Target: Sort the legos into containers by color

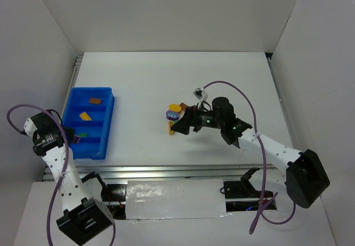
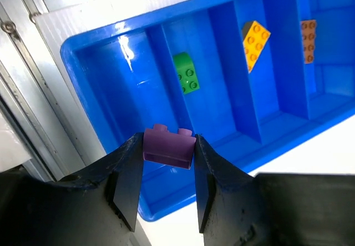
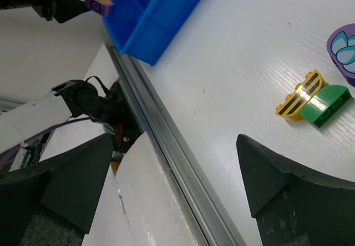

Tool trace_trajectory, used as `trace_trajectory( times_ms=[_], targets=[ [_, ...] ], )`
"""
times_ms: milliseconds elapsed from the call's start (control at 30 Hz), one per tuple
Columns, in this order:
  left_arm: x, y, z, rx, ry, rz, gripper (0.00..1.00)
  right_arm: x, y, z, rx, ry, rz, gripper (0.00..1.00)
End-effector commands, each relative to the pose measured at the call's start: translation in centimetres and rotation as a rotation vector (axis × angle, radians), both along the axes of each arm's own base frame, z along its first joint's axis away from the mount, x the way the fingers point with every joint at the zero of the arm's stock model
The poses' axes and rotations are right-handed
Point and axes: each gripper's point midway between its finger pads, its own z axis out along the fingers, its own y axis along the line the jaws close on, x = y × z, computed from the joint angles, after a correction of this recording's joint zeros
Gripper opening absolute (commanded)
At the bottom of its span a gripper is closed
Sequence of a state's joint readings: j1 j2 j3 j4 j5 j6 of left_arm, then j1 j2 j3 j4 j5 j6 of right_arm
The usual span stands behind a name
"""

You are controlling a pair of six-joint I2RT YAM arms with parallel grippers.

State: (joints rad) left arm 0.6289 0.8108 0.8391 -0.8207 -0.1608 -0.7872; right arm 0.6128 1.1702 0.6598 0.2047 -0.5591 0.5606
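At the near left, the left gripper (image 2: 166,156) is closed narrowly on a purple brick (image 2: 168,146), pinched by its sides between the two jaws. It hangs above the near end of the blue tray (image 2: 94,46), over or just beside the nearest compartment, which shows no brick in it. This looks like the moment before a drop, with purple getting its own slot.

Going farther along the tray, each following compartment holds one piece: a green brick (image 2: 187,73), then a yellow brick (image 2: 255,39), then a brown-orange brick (image 2: 308,40) at the far end. So three colours look already placed and a fourth is in hand.

Farther out, near the middle of the table (image 1: 238,79), the right gripper (image 1: 178,125) stands with its jaws spread wide and nothing between them, just beside the unsorted legos (image 1: 174,111). The right wrist view shows a striped yellow-and-black piece (image 3: 299,93) touching a green piece (image 3: 328,104), with a purple piece (image 3: 344,46) close by. These are left to sort, so I judge the task roughly half done.
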Motion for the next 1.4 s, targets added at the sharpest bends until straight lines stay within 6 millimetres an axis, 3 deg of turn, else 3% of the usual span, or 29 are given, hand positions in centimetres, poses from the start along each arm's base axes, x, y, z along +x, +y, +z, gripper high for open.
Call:
trace_trajectory(
  times_ms=[0, 100, 233, 433, 500, 533, 567, 633, 667, 733, 767, 800, 1000, 1233, 1300, 1367],
  targets=[
    [0.3, 0.2, -1.3, -0.019, -0.023, 0.044, 0.0, -0.2, -0.4, 1.0, 0.01, -0.057, -0.012, 1.0],
    [0.6, -0.5, -3.7, -0.076, -0.01, 0.026, 0.0, -0.3, -0.7, 1.2, 0.008, -0.068, -0.016, 1.0],
    [0.7, -0.7, -4.9, -0.106, 0.006, 0.023, 0.0, -0.1, -1.0, 1.4, 0.002, -0.084, -0.039, 1.0],
    [0.6, -0.7, -5.6, -0.118, 0.02, 0.034, 0.0, -0.2, -1.0, 1.4, -0.003, -0.087, -0.037, 1.0],
    [0.7, -0.8, -5.2, -0.106, -0.001, 0.03, 0.06, -0.2, -1.0, 1.2, -0.006, -0.084, -0.039, 1.0],
    [0.6, -0.8, -5.1, -0.104, -0.008, 0.037, 0.14, -0.1, -1.1, 1.3, -0.006, -0.086, -0.04, 1.0],
    [0.6, -0.7, -4.8, -0.091, -0.02, 0.041, 0.37, 0.0, -1.1, 1.2, -0.007, -0.085, -0.042, 1.0],
    [0.5, -0.7, -4.5, -0.085, -0.029, 0.044, 0.5, -0.1, -1.0, 1.2, -0.006, -0.084, -0.039, 1.0],
    [0.5, -0.7, -4.5, -0.08, -0.03, 0.045, 0.63, -0.1, -1.0, 1.2, -0.006, -0.084, -0.039, 1.0],
    [0.3, -0.6, -4.5, -0.082, -0.027, 0.056, 0.79, 0.0, -1.1, 1.2, -0.008, -0.088, -0.046, 1.0],
    [0.3, -0.6, -4.4, -0.081, -0.025, 0.057, 0.95, 0.0, -1.1, 1.2, -0.008, -0.087, -0.051, 1.0],
    [0.3, -0.6, -4.3, -0.081, -0.024, 0.055, 0.99, 0.0, -1.1, 1.1, -0.01, -0.087, -0.05, 1.0],
    [0.5, -0.9, -3.2, -0.06, -0.065, 0.031, 1.0, 0.7, -1.5, 0.6, -0.025, -0.082, -0.082, 1.0],
    [1.2, -1.5, 2.8, 0.073, -0.246, -0.063, 0.99, 1.7, -1.5, -0.5, -0.06, -0.052, -0.114, 1.0],
    [2.4, -1.9, 4.9, 0.118, -0.298, -0.149, 1.0, 2.2, -1.5, -1.3, -0.082, -0.039, -0.131, 1.0],
    [4.2, -3.5, 6.4, 0.093, -0.352, -0.266, 1.0, 2.8, -1.6, -2.1, -0.108, -0.025, -0.153, 1.0]
  ],
)
